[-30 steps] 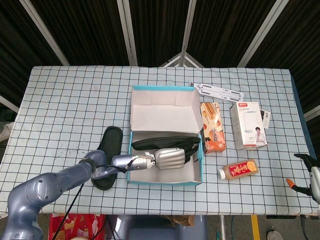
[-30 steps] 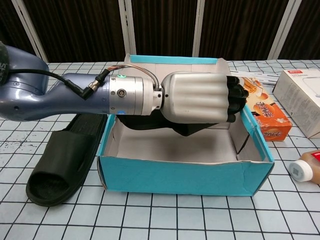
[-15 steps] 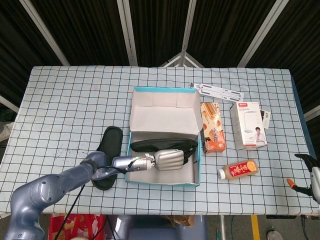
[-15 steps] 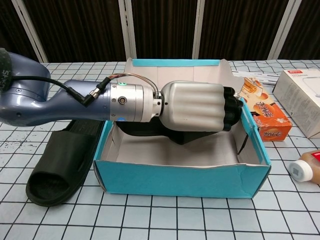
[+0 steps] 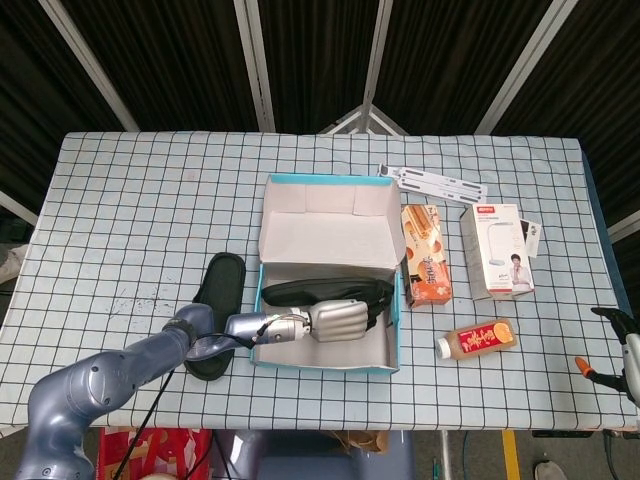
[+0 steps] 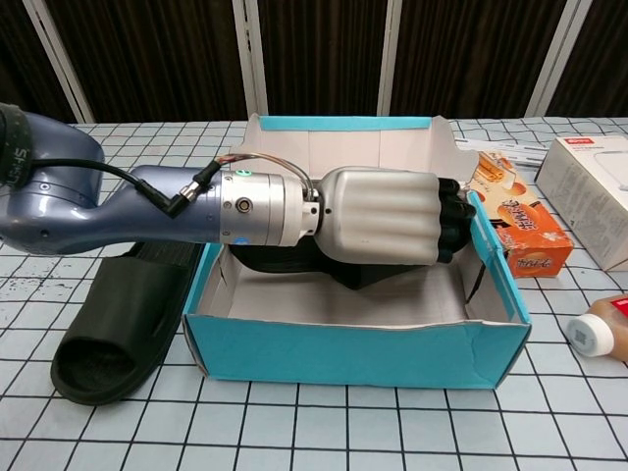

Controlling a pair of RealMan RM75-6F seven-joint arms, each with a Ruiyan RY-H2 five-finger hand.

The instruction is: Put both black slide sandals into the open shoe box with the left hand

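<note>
My left hand (image 6: 388,216) is inside the shoe box (image 6: 353,348), fingers curled around one black sandal (image 5: 325,288). Second sandal (image 6: 123,324) lies just left of the box.

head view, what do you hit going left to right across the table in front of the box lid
sandal on the table → left hand in the shoe box → snack box → bottle → white carton
</note>
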